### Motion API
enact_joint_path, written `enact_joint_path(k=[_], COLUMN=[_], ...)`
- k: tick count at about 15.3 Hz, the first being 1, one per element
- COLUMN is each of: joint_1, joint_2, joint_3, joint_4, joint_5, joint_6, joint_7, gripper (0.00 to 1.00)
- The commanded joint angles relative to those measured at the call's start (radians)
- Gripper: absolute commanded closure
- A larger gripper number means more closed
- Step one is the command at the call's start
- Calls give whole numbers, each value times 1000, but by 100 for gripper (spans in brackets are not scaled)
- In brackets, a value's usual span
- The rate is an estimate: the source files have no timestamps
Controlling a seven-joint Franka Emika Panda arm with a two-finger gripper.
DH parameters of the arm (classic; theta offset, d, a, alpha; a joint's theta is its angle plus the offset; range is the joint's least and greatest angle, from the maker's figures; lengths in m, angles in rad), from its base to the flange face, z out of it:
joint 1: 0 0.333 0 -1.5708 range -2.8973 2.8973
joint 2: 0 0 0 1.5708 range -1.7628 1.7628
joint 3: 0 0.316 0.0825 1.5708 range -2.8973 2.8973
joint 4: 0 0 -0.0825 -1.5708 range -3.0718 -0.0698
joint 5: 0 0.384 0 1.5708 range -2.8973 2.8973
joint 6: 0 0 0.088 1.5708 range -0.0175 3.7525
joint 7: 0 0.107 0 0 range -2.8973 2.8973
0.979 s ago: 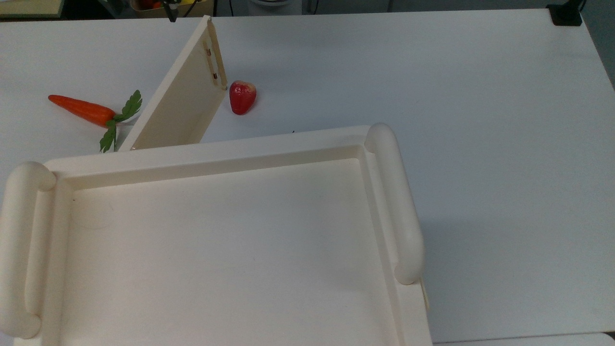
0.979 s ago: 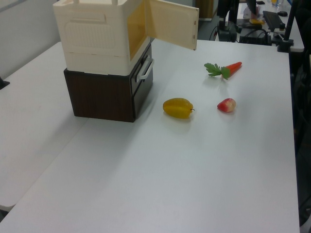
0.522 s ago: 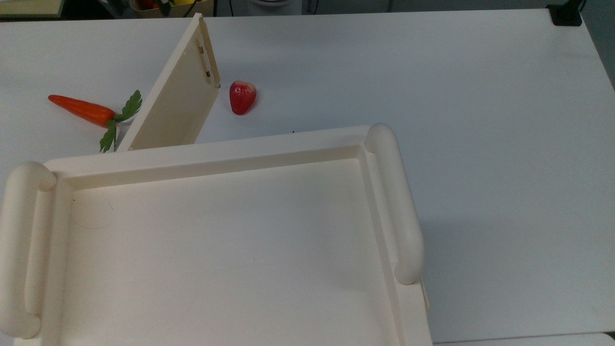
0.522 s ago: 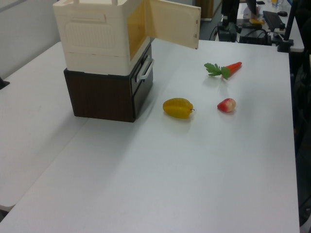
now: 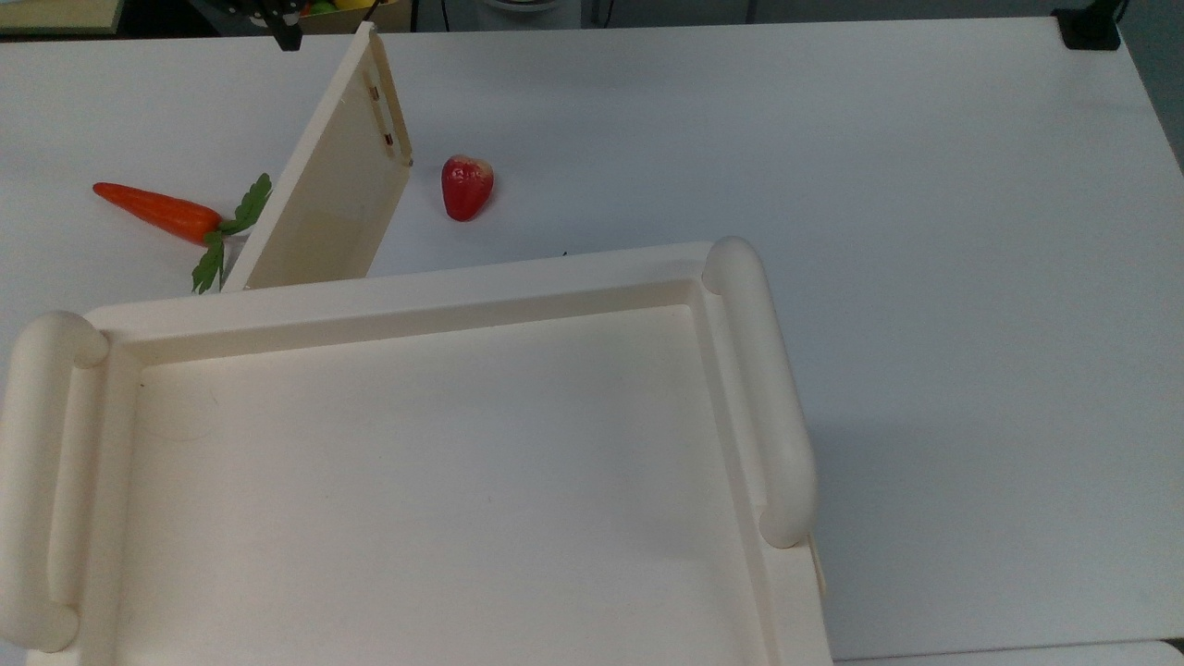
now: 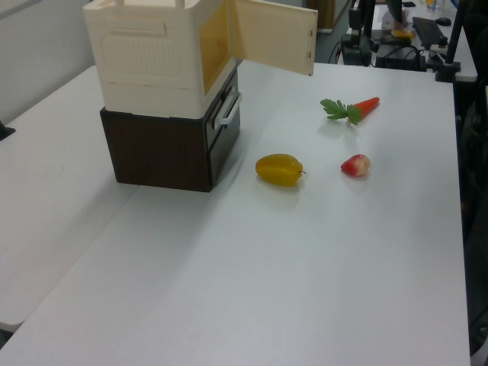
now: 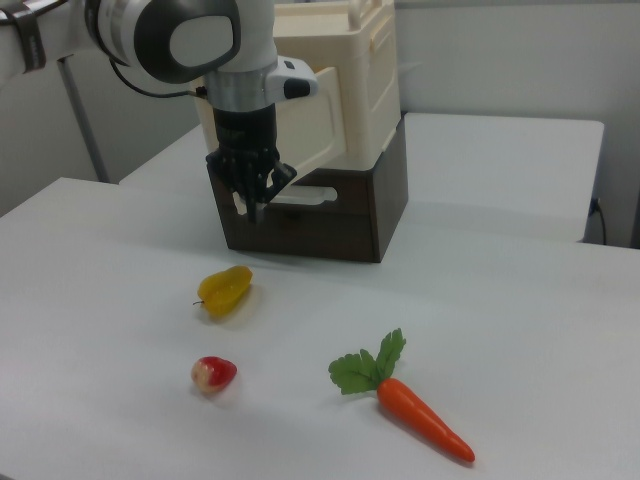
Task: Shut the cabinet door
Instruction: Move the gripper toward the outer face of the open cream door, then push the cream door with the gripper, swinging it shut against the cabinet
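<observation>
While the cabinet door [image 7: 325,125] stands open, the tool [image 7: 254,205] hangs before it.

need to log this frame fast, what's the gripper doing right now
Gripper: fingers close together, looks shut, holding nothing; it hangs in front of the open flat cream-beige cabinet door.

In the left view, the cabinet [image 6: 156,57] sits on a drawer unit [image 6: 171,149], its cabinet door [image 6: 274,38] swung out.
</observation>
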State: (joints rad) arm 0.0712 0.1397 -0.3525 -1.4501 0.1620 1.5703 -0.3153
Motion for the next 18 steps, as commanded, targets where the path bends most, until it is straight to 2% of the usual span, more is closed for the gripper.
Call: enact_joint_path(k=[1,6,12,15,18], joint_1=[12,36,35,35,35], joint_2=[-5,4,83,93,113], joint_3=[-2,10,101,127,161], joint_4=[-24,-24,-24,-24,-21], joint_5=[19,43,64,65,85], joint_6=[88,244,502,527,530], joint_7=[-67,-209,-243,-306,-308], gripper=[100,100,100,100,100])
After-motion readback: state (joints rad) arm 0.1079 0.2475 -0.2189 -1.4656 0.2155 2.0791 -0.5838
